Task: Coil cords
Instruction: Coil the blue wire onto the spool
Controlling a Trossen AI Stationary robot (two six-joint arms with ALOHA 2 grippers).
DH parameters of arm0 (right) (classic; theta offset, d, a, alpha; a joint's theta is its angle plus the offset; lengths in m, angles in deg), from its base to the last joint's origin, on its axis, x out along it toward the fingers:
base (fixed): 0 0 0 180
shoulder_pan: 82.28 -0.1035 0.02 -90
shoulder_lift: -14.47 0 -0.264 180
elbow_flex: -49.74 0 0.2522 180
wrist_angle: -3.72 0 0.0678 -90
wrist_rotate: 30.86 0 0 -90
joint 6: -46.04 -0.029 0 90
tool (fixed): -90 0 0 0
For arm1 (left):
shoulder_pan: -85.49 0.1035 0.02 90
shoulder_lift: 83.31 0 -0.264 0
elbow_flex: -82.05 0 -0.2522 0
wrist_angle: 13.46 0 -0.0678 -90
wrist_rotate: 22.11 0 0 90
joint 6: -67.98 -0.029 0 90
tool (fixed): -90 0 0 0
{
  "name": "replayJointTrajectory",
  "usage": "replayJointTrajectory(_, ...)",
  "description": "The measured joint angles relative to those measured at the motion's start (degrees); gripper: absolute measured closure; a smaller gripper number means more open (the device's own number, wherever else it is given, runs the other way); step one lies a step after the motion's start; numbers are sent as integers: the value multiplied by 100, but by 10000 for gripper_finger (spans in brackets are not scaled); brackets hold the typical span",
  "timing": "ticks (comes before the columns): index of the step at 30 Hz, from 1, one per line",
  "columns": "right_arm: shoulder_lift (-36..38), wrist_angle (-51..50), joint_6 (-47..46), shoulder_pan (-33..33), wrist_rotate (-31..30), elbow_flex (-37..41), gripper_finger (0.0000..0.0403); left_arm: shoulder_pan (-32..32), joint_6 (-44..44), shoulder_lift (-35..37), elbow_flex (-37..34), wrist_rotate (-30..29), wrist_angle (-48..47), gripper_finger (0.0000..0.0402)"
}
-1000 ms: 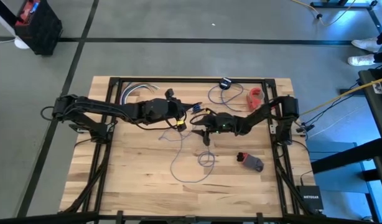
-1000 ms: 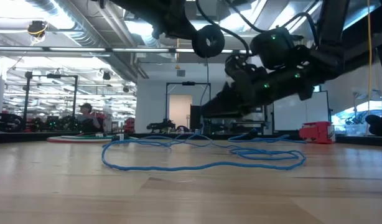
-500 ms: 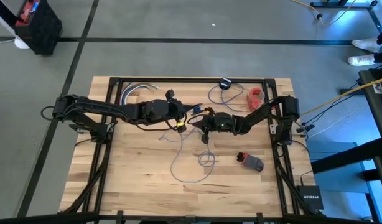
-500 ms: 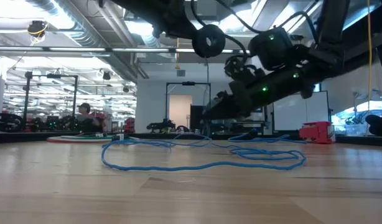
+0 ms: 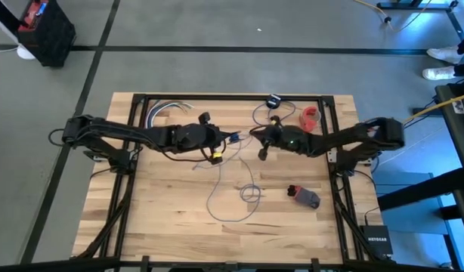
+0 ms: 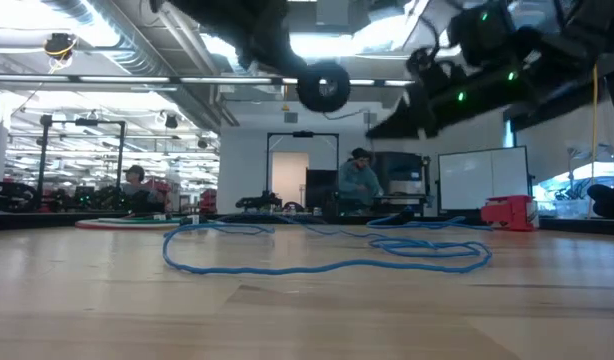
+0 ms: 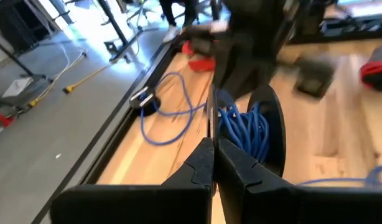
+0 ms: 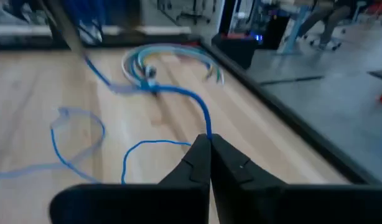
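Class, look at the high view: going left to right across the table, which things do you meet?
Bundle of pale cables → left gripper → right gripper → red object

Grey floor [image 5: 217, 68], ceiling ducts [image 6: 97, 30], whiteboard [image 6: 472, 180], doorway [image 6: 287, 180]

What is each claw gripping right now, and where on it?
The right claw is shut on the blue cord, pinching a mid-length stretch. The left claw is shut at a black spool wound with cord; its exact hold can't be told.
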Motion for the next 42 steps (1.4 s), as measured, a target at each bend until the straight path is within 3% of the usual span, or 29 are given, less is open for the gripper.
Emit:
replayJointTrajectory(6,1000,-517,-502,-14,578,-79,400,295,191,-184,-2,-13,-87,401)
replayJointTrajectory(10,1181,-523,-840,-15,1091,-226,401,398,251,-339,-2,-21,9,401)
replayJointTrajectory(15,1114,-547,-1059,-15,1364,-401,401,424,178,-434,-1,-3,148,401)
replayJointTrajectory(24,1057,-1035,-1120,70,1311,-439,401,289,-210,-331,-7,4,-21,401)
replayJointTrajectory(30,1057,-364,-1521,95,1614,-493,402,275,-282,-348,-4,21,18,401)
replayJointTrajectory(36,812,-325,-1698,-4,1871,-753,402,395,-87,-677,7,15,866,401)
replayJointTrajectory(42,393,-285,-1696,-221,1770,-957,402,519,156,-1035,244,6,985,401)
